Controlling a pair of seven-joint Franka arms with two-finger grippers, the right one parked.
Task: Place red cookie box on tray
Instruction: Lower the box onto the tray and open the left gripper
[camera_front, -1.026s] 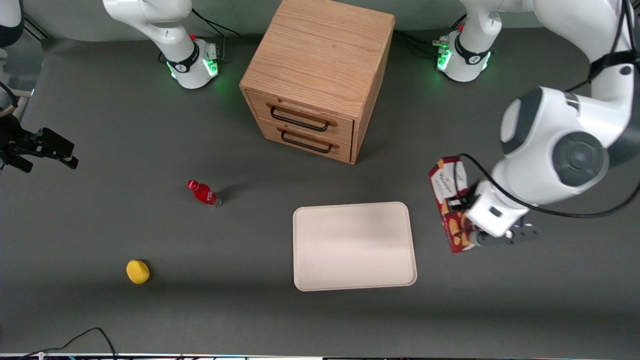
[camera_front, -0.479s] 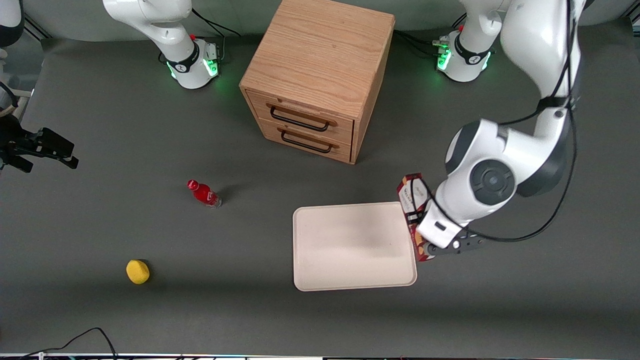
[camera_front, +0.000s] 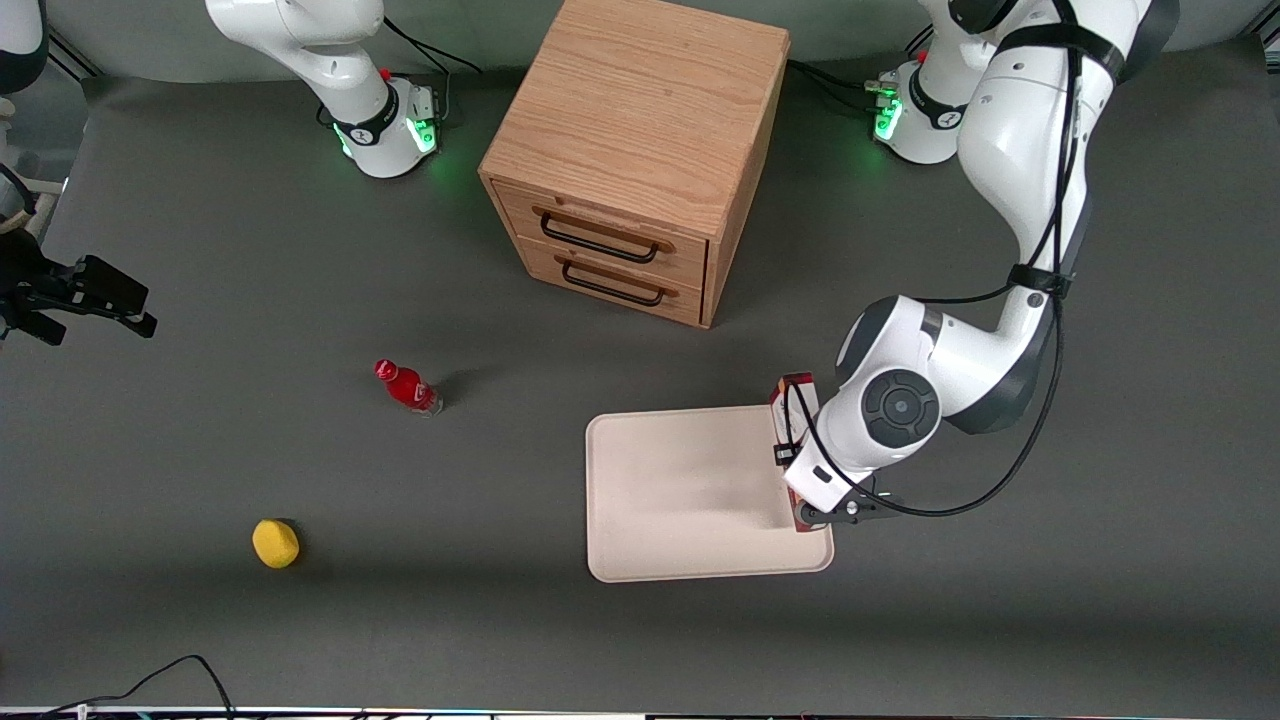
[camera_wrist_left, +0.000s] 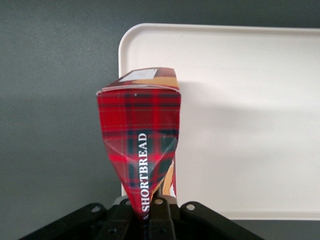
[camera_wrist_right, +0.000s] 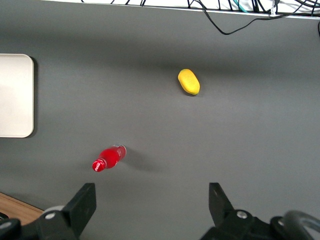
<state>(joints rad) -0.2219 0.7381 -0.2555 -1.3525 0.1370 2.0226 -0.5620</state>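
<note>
The red cookie box (camera_front: 791, 399), a long tartan carton, hangs over the edge of the tray (camera_front: 690, 490) that lies toward the working arm's end. My gripper (camera_wrist_left: 151, 202) is shut on the box (camera_wrist_left: 141, 135) and pinches one end, so the carton is squeezed there. In the front view the gripper (camera_front: 806, 472) and most of the box are covered by the wrist. The cream tray (camera_wrist_left: 245, 125) lies flat under and beside the box, and nothing rests on it. I cannot tell whether the box touches the tray.
A wooden two-drawer cabinet (camera_front: 635, 150) stands farther from the front camera than the tray. A small red bottle (camera_front: 407, 387) and a yellow object (camera_front: 275, 543) lie toward the parked arm's end. Cables run along the table's front edge.
The arm has carried the box sideways toward the parked arm's end, from beside the tray to above the tray's edge. The grip on the box is unchanged.
</note>
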